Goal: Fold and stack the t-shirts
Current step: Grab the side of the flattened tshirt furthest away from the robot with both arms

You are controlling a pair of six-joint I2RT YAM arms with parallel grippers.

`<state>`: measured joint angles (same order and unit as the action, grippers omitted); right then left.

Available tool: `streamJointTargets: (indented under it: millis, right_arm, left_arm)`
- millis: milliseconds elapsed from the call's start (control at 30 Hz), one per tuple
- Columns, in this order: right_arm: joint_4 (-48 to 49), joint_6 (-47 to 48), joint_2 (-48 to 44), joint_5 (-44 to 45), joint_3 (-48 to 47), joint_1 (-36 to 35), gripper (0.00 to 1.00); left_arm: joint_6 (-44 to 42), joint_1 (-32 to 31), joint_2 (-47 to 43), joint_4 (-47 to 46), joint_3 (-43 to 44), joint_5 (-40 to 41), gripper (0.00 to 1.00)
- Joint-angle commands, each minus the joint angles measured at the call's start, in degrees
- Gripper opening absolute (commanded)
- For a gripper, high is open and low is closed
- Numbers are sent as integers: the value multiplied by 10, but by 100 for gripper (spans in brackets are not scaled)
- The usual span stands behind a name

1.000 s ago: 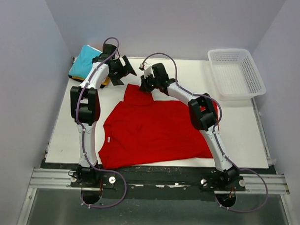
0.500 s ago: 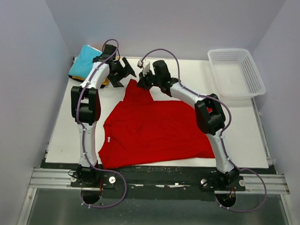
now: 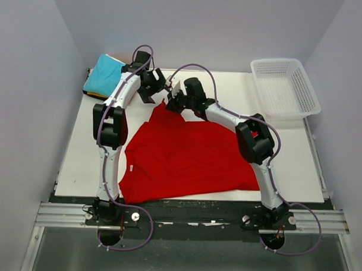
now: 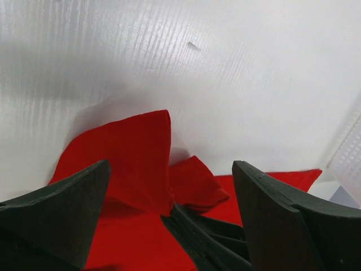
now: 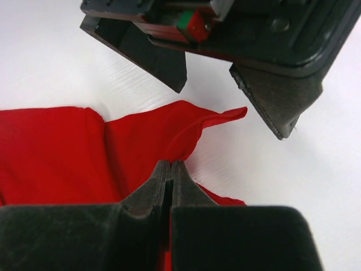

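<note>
White ribbed table, soft red t-shirt spread mid-table. Right gripper pinches its peaked far-left corner; left gripper hangs just beyond, dark wedge fingers spread. Folded turquoise shirt far left.

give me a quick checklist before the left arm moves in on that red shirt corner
1. Right end effector clamped on the plain red cloth t-shirt: ok, fingers pressed together on a pinch of fabric.
2. Left end effector open for a grasp: ok, fingers spread wide.
3. Free shirt corner within the left fingers' gap: ok, raised ahead of them, not yet touched.
4. Clearance between the two end effectors: not ok, they sit very close together.
5. Folded turquoise shirt out of the way: ok, at the far left corner, apart from the red one.
6. White plastic mesh basket clear of both arms: ok.
</note>
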<state>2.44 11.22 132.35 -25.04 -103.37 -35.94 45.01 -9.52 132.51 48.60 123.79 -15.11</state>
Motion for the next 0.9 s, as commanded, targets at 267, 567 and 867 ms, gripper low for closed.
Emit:
streamJointTargets:
  millis: [267,567,867]
  right_arm:
    - [54,15,-63,-16,50,-10,1]
    - [50,24,-73,-13,56,-17,1]
    - [67,8,-87,21,75,-19,14]
  left_arm:
    - [-6,-7,-24,48,-14,48,69]
    - [-8,-10,-6,57,-13,57,25]
    - [-23,-17,-65,36,-71,100,0]
